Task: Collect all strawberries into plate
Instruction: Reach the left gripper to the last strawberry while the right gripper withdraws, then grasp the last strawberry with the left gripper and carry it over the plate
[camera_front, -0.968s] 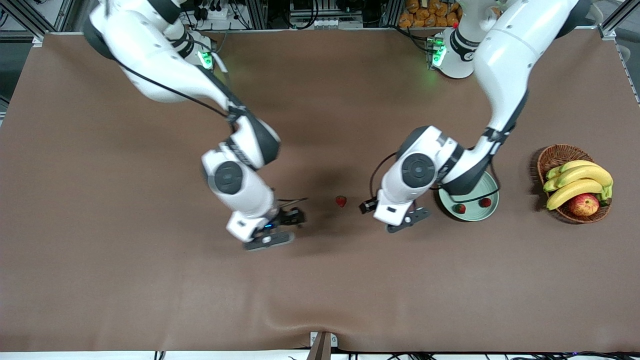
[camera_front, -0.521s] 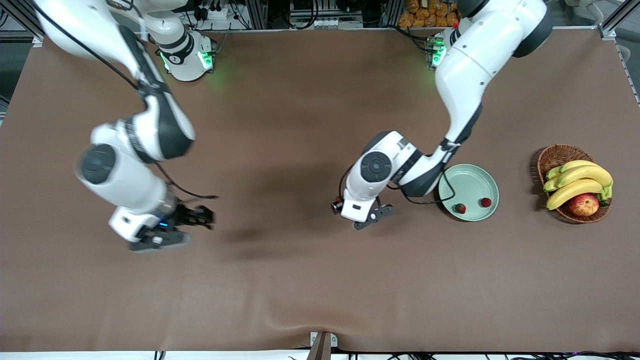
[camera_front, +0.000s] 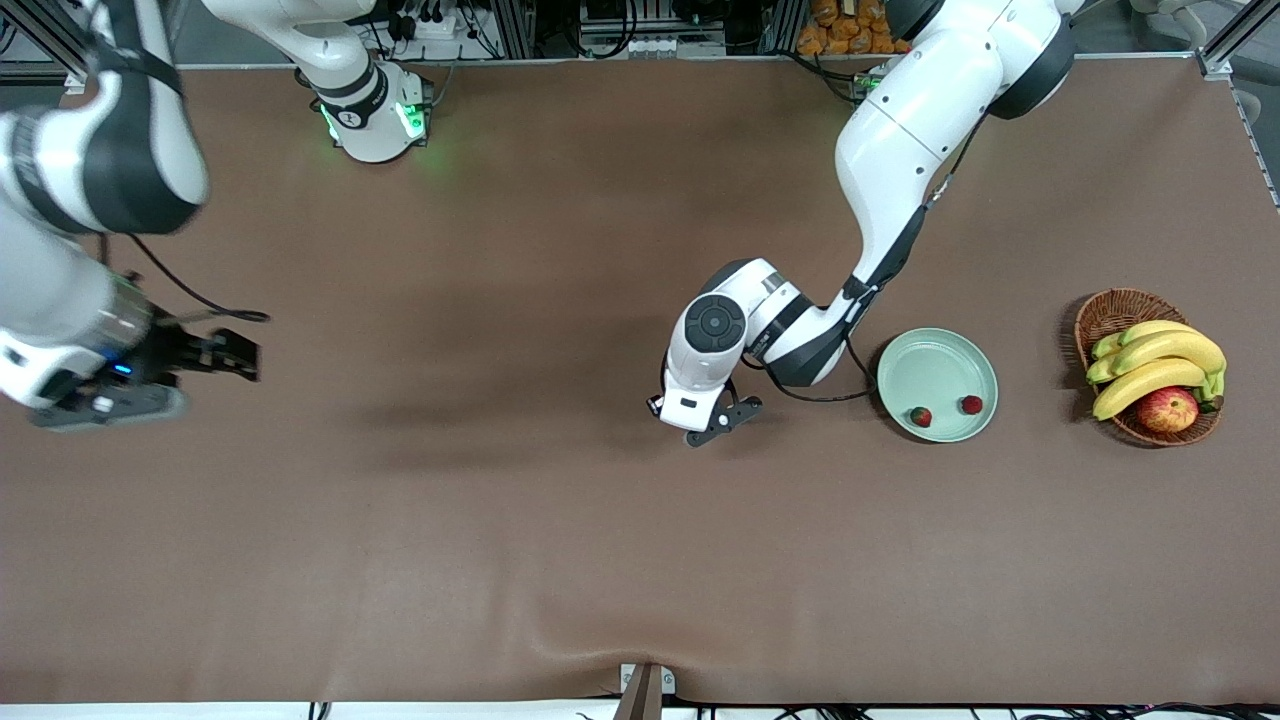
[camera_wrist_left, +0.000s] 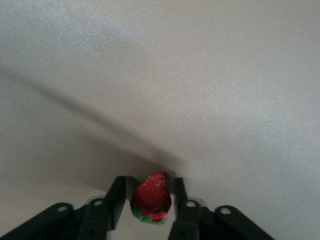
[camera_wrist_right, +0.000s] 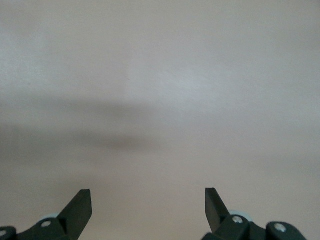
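Note:
The pale mint-green plate lies toward the left arm's end of the table, with two strawberries in it near the rim closest to the front camera. My left gripper is low over the table's middle, beside the plate. In the left wrist view the left gripper is closing on the third strawberry, which is hidden under the hand in the front view. My right gripper is open and empty over the right arm's end of the table; its wrist view shows the right gripper over bare mat.
A brown wicker basket with bananas and a red-yellow apple stands beside the plate, nearer the table's end. The brown mat covers the whole table.
My right arm has swung away from the middle to its own end of the table. My left gripper has moved from beside the plate onto the loose strawberry and is closing on it.

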